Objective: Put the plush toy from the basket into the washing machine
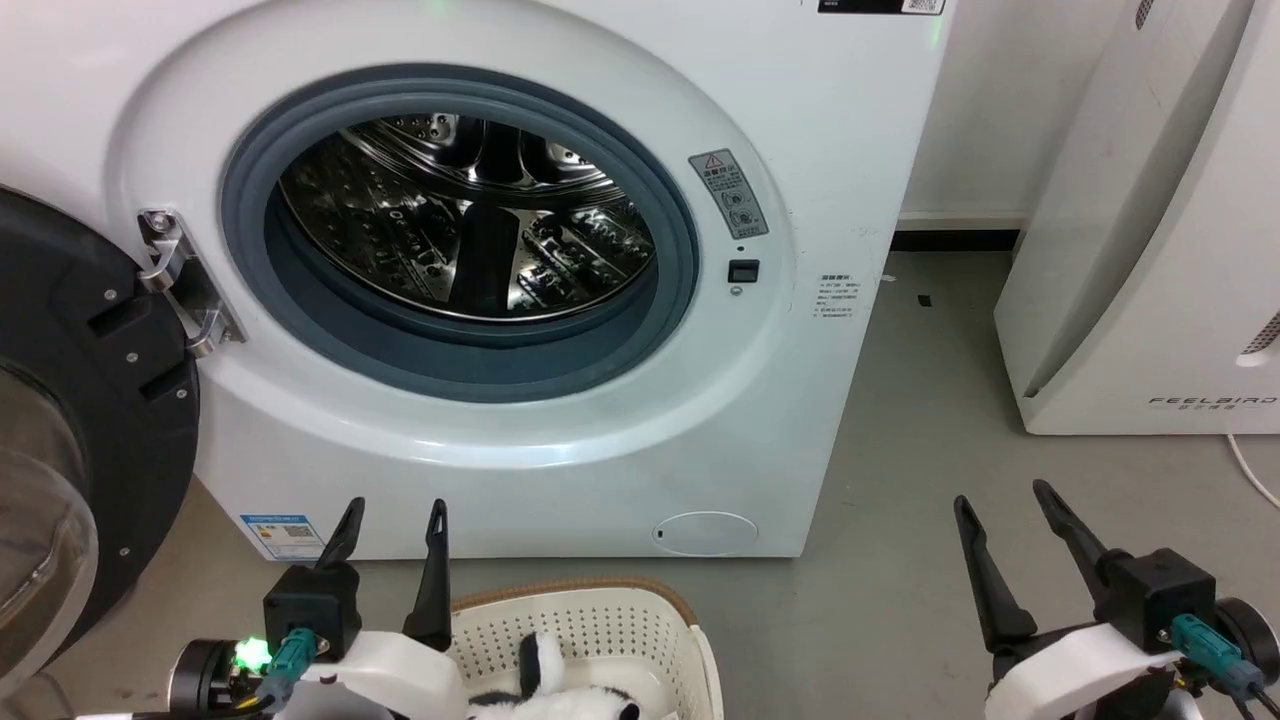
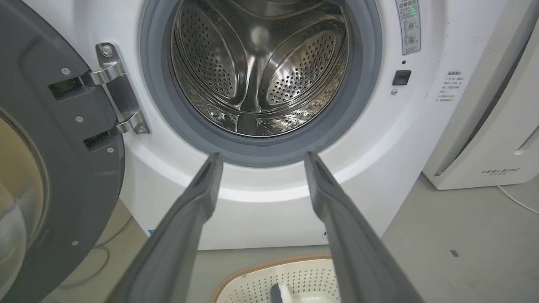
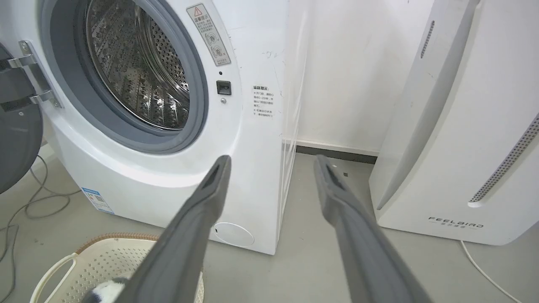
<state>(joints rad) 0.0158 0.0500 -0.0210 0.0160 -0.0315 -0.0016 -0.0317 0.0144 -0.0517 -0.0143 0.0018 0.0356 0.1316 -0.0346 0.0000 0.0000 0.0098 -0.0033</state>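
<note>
The white washing machine (image 1: 560, 440) stands ahead with its porthole open and the steel drum (image 1: 460, 215) empty; its black-framed door (image 1: 70, 420) hangs open at the left. On the floor before it sits the cream basket (image 1: 585, 625) holding the black-and-white plush toy (image 1: 560, 690), partly cut off by the frame's bottom. My left gripper (image 1: 395, 515) hovers open just left of the basket, fingers pointing at the machine. My right gripper (image 1: 1000, 500) is open over bare floor to the right. The basket (image 2: 290, 277) and toy (image 2: 278, 292) show between the left fingers; basket (image 3: 84, 265) and toy (image 3: 107, 290) also appear low left in the right wrist view.
A smooth white FEELBIRD appliance (image 1: 1150, 250) stands at the right, with a white cable (image 1: 1250, 470) on the grey floor beside it. Cables (image 3: 25, 206) lie on the floor left of the machine. A floor gap separates the two appliances.
</note>
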